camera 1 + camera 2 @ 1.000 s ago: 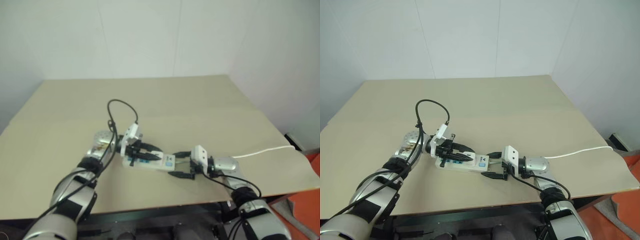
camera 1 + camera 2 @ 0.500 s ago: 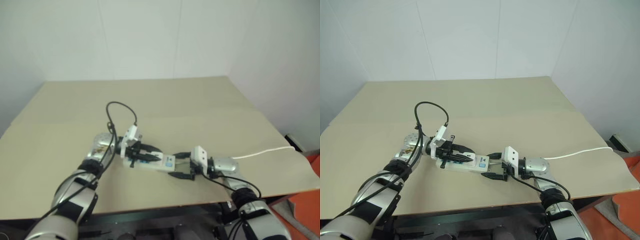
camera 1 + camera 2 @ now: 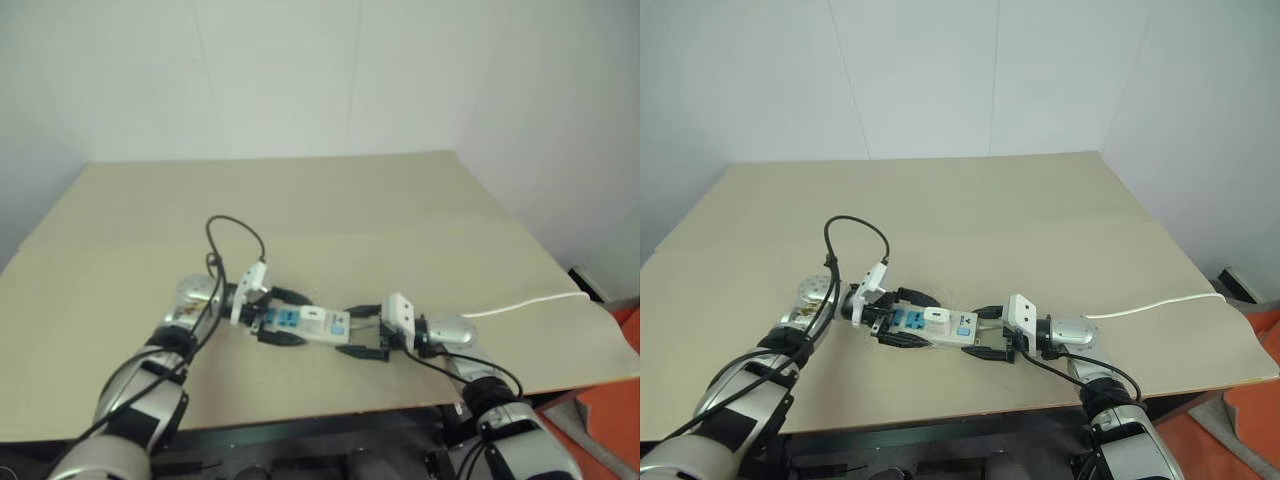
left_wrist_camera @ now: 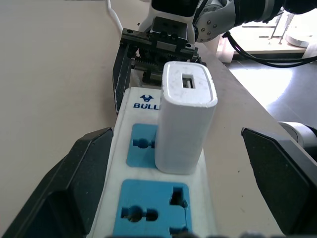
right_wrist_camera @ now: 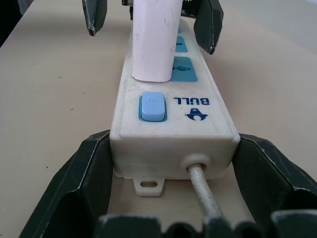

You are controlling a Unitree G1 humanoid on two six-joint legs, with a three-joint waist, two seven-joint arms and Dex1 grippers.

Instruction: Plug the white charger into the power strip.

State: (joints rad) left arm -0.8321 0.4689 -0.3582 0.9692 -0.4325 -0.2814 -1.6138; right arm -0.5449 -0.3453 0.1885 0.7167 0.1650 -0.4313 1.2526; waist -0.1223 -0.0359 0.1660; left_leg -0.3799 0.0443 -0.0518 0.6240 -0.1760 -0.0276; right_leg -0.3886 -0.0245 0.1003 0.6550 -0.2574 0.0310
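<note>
The power strip lies on the tan worktop. The right gripper has its black jaws pressed on both sides of the strip's cord end. The white charger stands plugged in beside the blue switch. The left gripper has its jaws apart at the far end.

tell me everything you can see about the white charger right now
The white charger is a small boxy adapter of smooth white plastic with rounded edges and a rectangular slot in its top face. It stands upright, seated in a blue socket of the power strip, the one nearest the strip's switch and cord end. The left gripper is open, its black fingers apart on either side, not touching it. The right gripper grips the strip's cord end, away from the charger.
</note>
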